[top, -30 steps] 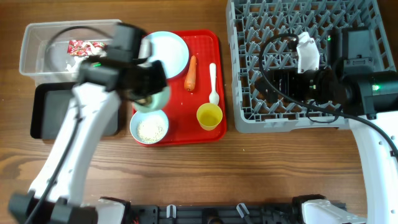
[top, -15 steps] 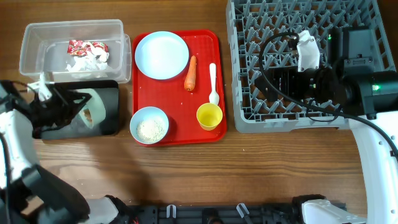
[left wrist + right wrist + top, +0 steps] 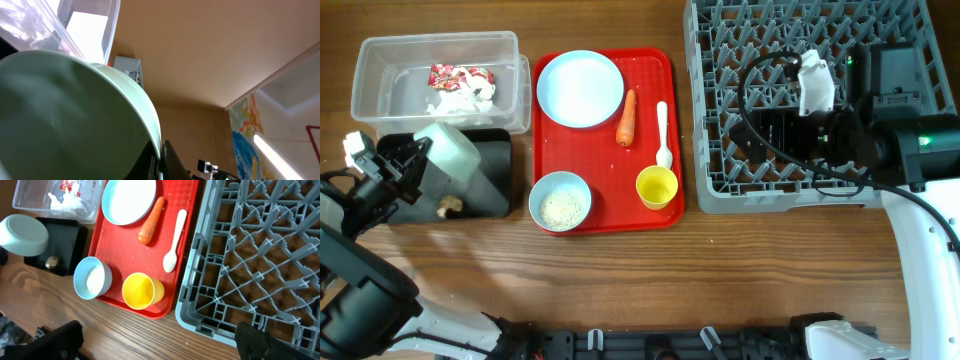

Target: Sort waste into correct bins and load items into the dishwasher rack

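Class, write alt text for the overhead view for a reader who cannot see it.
The left arm's jaws grip a tipped mint-green bowl over the black tub, where a brown food lump lies. Beside it, a red tray carries a plate, carrot, spoon, yellow cup and a light-blue bowl of rice; a grey rack stands at the right.

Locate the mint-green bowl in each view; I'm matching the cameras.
Overhead: mint-green bowl at left, over the black tub.
Left wrist: fills the lower left.
Right wrist: left edge.
Shared landmark: the clear tub, just above the bowl in all three.
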